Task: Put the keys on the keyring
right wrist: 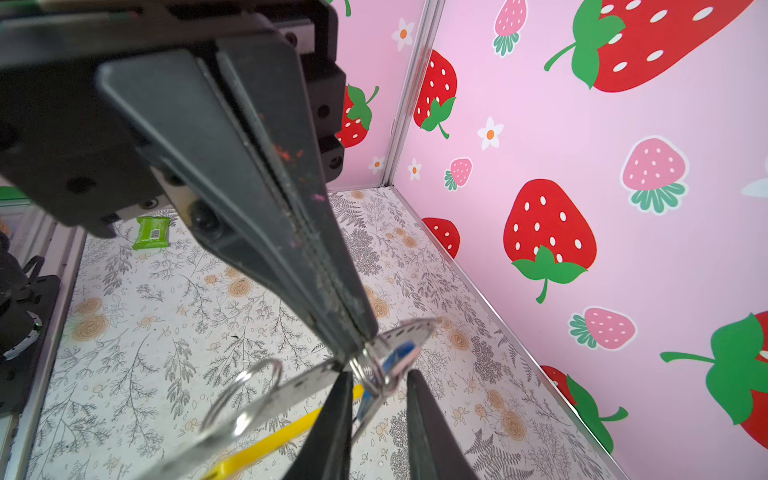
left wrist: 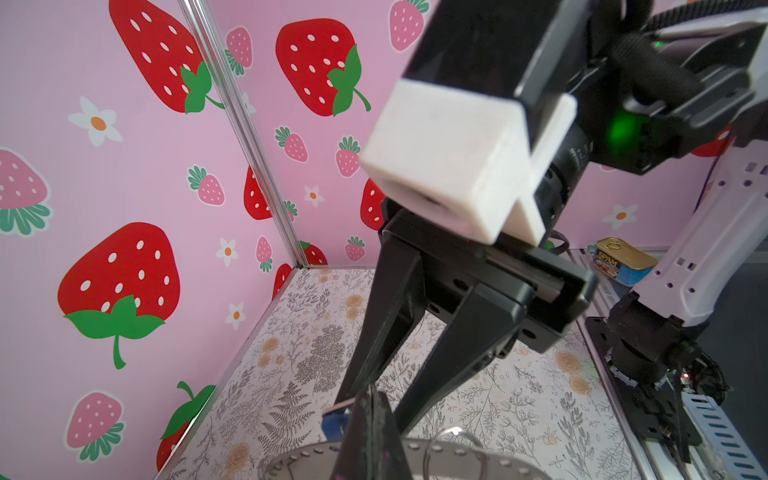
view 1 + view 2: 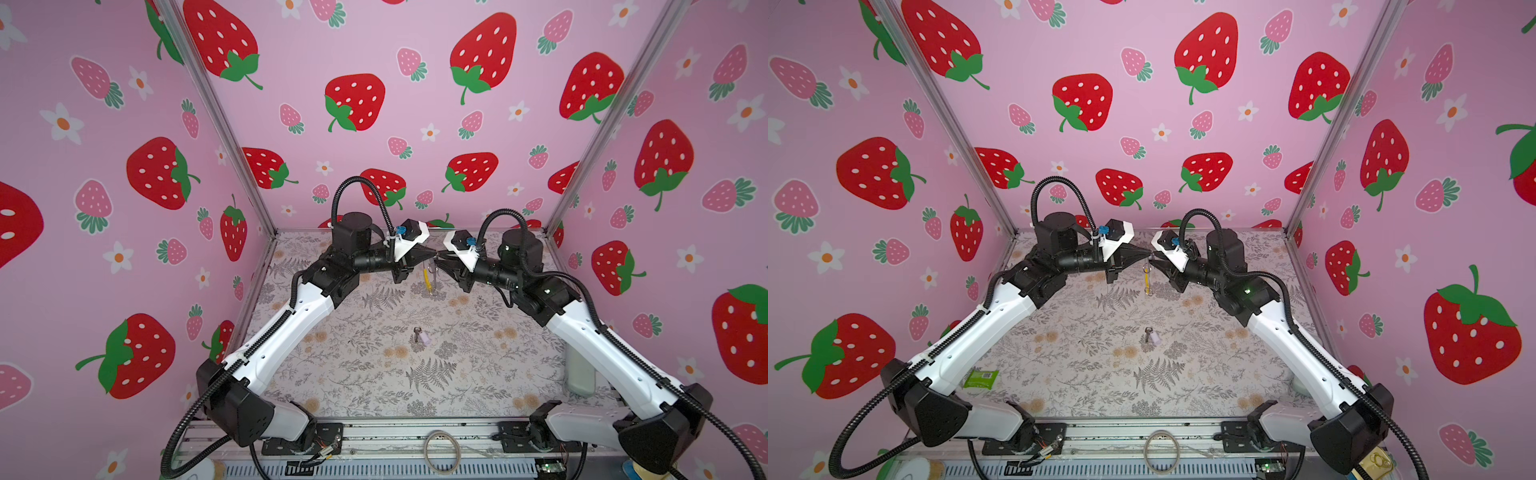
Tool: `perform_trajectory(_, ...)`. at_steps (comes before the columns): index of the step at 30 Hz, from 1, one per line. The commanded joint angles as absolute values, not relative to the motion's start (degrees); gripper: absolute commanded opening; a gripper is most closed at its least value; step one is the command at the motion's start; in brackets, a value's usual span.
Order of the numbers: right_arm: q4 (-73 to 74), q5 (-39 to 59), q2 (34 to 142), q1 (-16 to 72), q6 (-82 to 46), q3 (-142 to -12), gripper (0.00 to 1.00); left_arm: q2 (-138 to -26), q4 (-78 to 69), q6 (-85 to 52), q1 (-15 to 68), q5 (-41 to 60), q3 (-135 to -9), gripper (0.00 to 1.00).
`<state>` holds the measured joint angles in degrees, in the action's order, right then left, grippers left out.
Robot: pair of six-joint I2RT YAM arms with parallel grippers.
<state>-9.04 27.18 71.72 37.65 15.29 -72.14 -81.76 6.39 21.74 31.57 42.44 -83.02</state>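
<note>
Hanging above tabletop [image 3: 353,374] at 12 o'clock, keyring [image 3: 427,279] clamped in left gripper [image 3: 433,252] jaws; right gripper [image 1: 378,374] jaws apart around blue-tagged key [image 1: 397,355]; lilac-tagged key [image 3: 420,335] flat on tabletop, 6 o'clock of keyring.

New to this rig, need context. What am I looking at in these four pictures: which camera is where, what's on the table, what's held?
Two robot arms stand at the front edge of a table, each ending in a two-finger gripper. Two pictures come from a twin camera overhead; the other two from a camera on each arm's wrist. The left gripper is shut on the keyring, a grey band with a yellow part, holding it in the air. The right gripper has its jaws apart at the blue-tagged key by the ring; whether that key is threaded on is unclear. On the table lie a lilac-tagged key and a green packet. A plain hoop rests on the front rail.
</note>
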Motion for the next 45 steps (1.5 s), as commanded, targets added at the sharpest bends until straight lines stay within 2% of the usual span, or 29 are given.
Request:
perform_trajectory(1,-9.1,27.0,71.3,37.6,16.3,-72.2,0.21,-80.0,2.8,20.7,31.8,42.6,-83.2,0.0)
perform_trajectory(15,-7.9,25.7,70.8,37.6,16.7,-72.2,0.05,-79.1,-5.4,15.2,31.8,40.7,-80.2,0.0)
perform_trajectory(22,-5.1,25.3,69.8,37.7,15.8,-71.2,0.0,-78.7,-10.3,11.6,31.8,40.0,-78.3,0.0)
perform_trajectory(23,-4.8,25.7,69.6,37.7,15.7,-71.0,0.02,-78.8,-10.7,11.3,31.8,40.2,-78.2,0.0)
perform_trajectory(25,-3.7,25.7,69.2,37.7,15.0,-70.3,0.19,-79.0,-12.0,9.9,31.8,40.6,-77.9,0.0)
perform_trajectory(28,-2.7,26.0,68.7,37.8,14.7,-69.7,0.34,-79.3,-13.1,8.6,31.8,41.3,-77.7,0.0)
perform_trajectory(34,-2.0,25.9,68.9,37.9,14.5,-70.1,0.38,-79.9,-13.8,7.3,32.0,43.5,-77.8,0.0)
perform_trajectory(38,-2.0,26.0,69.5,37.9,14.6,-70.7,0.34,-80.1,-14.5,6.7,32.1,44.2,-77.5,0.0)
perform_trajectory(45,-3.7,24.8,69.4,37.9,15.7,-70.6,0.13,-79.7,-14.4,6.9,32.2,43.5,-77.3,0.0)
